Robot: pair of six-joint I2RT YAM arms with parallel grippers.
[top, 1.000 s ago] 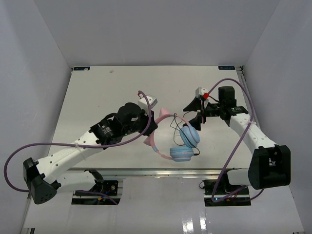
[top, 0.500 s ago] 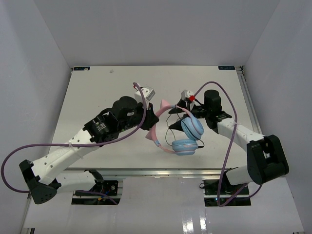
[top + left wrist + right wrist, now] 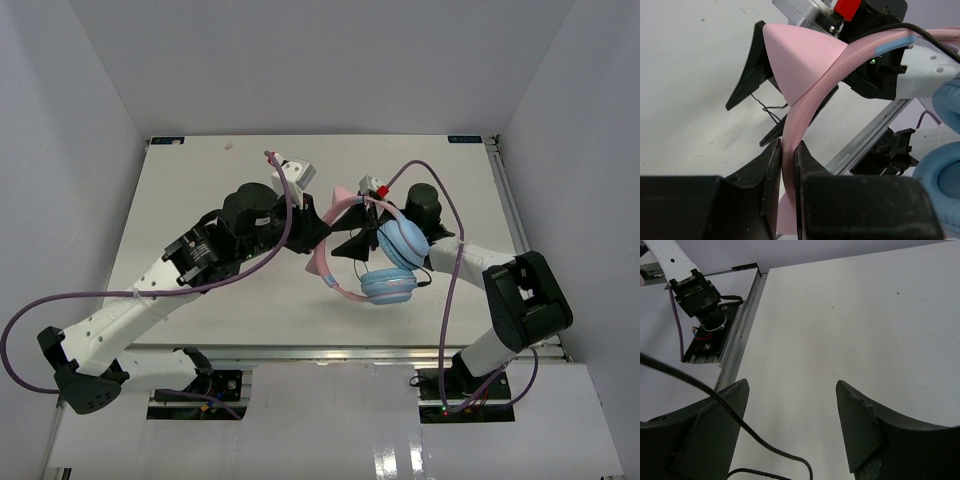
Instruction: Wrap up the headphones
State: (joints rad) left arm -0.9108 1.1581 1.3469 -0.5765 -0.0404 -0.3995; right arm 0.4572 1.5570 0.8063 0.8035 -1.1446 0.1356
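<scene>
White walls (image 3: 80, 100) close in the white table (image 3: 190, 200), with open surface toward its far and left edges. The headphones (image 3: 398, 246) are near mid-table, between the arms. The left wrist view shows the left gripper (image 3: 788, 156) pinching the pink headband. The right wrist view shows the right gripper (image 3: 790, 390) spread, with the black cord (image 3: 747, 425) crossing one finger.

White matte worktop (image 3: 200, 190), closed in by plain white walls at left (image 3: 60, 150), back (image 3: 320, 60) and right (image 3: 570, 150). Marked with a small dark speck (image 3: 229, 147) near the far left corner. Tagged with small teal labels at the far left (image 3: 166, 141) and far right (image 3: 466, 138) corners. Edged along the near side by a silver metal rail (image 3: 300, 352). Glossy white surface (image 3: 330, 440) in front of the rail, showing faint reflections.
</scene>
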